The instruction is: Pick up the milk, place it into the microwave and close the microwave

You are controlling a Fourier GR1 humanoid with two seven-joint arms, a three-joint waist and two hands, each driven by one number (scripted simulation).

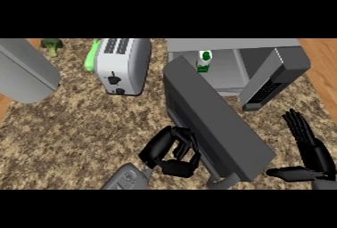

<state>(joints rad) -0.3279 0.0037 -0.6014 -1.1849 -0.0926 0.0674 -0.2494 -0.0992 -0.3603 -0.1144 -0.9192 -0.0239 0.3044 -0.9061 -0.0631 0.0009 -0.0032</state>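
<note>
The milk (204, 61) stands inside the microwave (230, 44), well apart from the left hand (172, 151), whose fingers are curled empty beside the door (217, 122), and from the right hand (313, 153), whose fingers are spread wide.

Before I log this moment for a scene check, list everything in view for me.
microwave: one, grey, back right of the counter, open
microwave door: one, dark grey, swung out toward the near edge
milk: one, white with green, inside the microwave
toaster: one, silvery white, back, left of the microwave
green item: one, bright green, at the toaster's left side; kind unclear
broccoli: one, green, back left
grey object: one, grey, left edge, partly cut off
counter: one, brown speckled top
left robot hand: one, black, fingers curled, beside the door's outer face
right robot hand: one, black, open, fingers up, right edge
</note>
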